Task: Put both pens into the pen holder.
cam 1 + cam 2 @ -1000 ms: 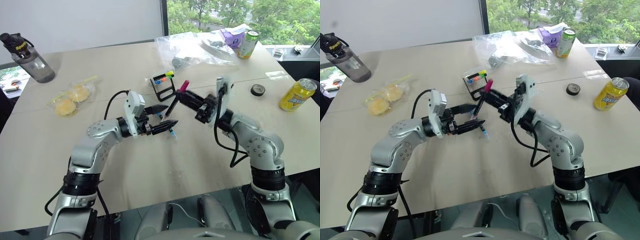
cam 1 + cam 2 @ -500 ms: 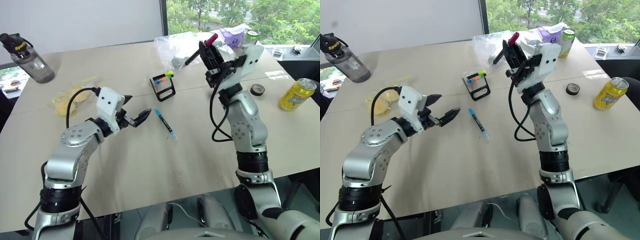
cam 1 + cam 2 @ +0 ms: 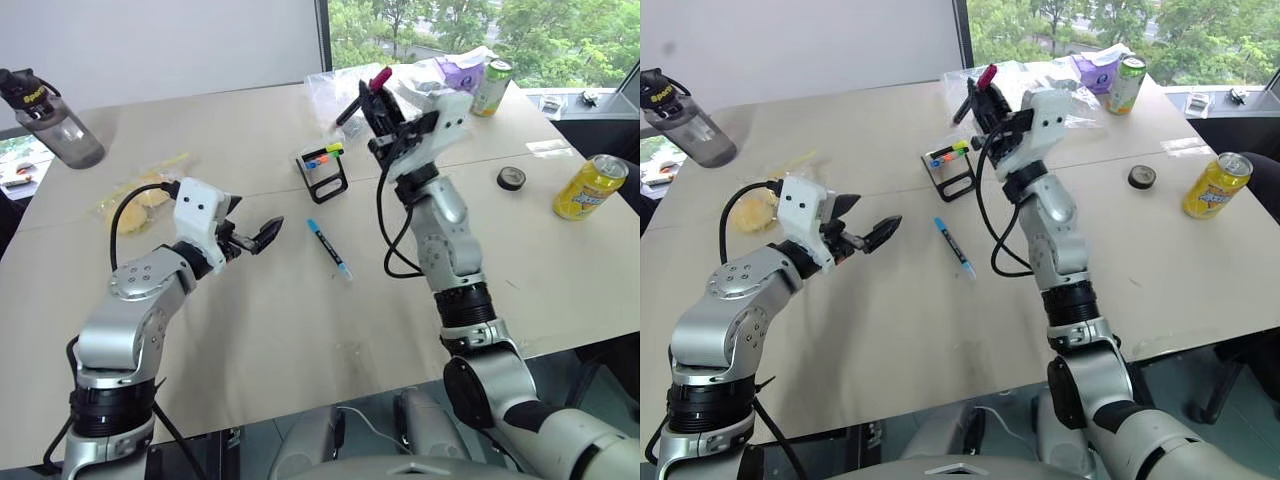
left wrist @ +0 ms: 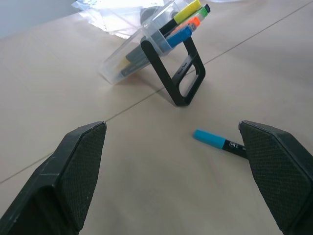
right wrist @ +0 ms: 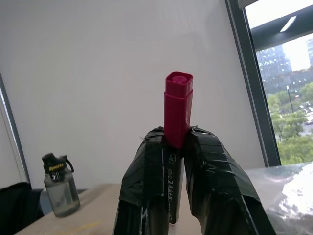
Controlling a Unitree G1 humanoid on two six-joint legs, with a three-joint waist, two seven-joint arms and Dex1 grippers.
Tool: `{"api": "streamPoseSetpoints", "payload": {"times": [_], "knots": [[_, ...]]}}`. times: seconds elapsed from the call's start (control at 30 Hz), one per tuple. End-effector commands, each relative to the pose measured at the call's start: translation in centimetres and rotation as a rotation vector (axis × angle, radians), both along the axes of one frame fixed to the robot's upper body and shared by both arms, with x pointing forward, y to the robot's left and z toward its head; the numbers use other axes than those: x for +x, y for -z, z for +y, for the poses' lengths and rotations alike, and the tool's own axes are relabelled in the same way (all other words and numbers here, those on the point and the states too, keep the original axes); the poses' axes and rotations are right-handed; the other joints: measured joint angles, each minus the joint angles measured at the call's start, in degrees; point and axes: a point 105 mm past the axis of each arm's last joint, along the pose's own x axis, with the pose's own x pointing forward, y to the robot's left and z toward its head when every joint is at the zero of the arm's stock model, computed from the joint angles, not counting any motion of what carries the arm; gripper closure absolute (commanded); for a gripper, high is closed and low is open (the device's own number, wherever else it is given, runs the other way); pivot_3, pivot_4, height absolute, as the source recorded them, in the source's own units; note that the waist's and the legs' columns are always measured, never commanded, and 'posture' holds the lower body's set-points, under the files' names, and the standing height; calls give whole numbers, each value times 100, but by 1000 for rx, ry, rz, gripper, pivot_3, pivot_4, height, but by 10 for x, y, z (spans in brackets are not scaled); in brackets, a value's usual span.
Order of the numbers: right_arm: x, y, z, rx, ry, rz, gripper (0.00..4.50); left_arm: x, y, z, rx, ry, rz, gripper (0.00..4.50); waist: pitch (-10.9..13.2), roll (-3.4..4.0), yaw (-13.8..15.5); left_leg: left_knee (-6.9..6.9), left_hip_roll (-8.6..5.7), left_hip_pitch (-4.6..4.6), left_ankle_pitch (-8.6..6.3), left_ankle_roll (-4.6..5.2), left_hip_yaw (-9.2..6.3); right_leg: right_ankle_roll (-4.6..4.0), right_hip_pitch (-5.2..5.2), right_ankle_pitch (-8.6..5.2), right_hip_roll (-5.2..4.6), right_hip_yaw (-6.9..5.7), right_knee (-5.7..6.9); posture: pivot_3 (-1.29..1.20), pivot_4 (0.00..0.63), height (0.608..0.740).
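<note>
Right gripper is raised above the far half of the table, its two black fingers clamped on the black pen with the magenta end; the magenta cap points up and away, and the dark barrel runs down between the pads. Left gripper hangs low over the near-left part of the table, fingers spread wide with nothing between them, aimed toward the middle of the tabletop. Seen from the robot's head, the blue pen lies flat on the wood at about 3 o'clock from the left gripper, its light-blue tip toward the far side. The pen holder, a small black frame with yellow, green, orange and blue marker tips at its top, stands at roughly 12 o'clock from the blue pen, close to it but apart, and below the raised right gripper. A grey water bottle stands at the far-left corner; a yellow can stands at the right edge.
</note>
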Motion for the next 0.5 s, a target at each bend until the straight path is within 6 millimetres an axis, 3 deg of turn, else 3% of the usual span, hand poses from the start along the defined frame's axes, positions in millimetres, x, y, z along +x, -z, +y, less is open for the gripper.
{"api": "streamPoseSetpoints", "payload": {"times": [0.03,0.17,0.5], "knots": [[-6,-16,28,71,-63,-35,4437,1,-10,1,13,7,-38,37,1,1,-25,-1,0,0,0,0,-1,0,0,0,0,0,0,0,150,740],[0,-9,38,99,-73,2,4437,-2,-7,-2,11,16,-33,37,1,1,-72,-2,1,0,0,0,1,0,-2,0,0,3,0,0,150,740],[-7,-23,44,237,-142,28,4437,-9,1,2,15,-8,-22,37,2,3,-71,-4,2,0,1,-1,-1,0,-2,0,1,2,0,0,150,740]]}}
